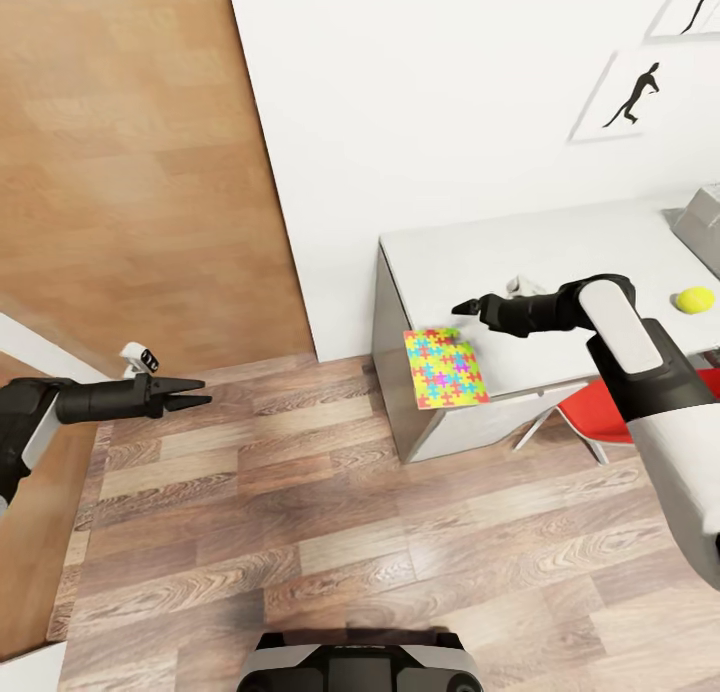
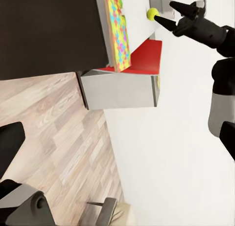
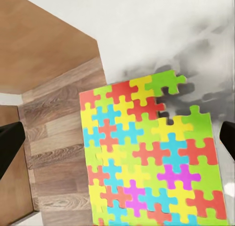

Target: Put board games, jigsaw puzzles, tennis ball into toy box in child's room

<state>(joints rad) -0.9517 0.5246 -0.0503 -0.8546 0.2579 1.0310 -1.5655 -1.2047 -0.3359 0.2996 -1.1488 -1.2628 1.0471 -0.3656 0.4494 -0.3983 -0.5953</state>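
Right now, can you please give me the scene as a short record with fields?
jigsaw puzzle: flat on the table's near-left corner, overhanging the front edge
table: white top, against the wall
tennis ball: on the table, right of the right arm
toy box: at the table's right end, partly cropped
right tool: open, above the puzzle
left tool: over the floor, empty

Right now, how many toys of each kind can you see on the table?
Jigsaw puzzles: 1, the jigsaw puzzle at the table's near corner, overhanging the edge.
Tennis balls: 1, the tennis ball further along the top.
Board games: 0 in view.
Total: 2 toys.
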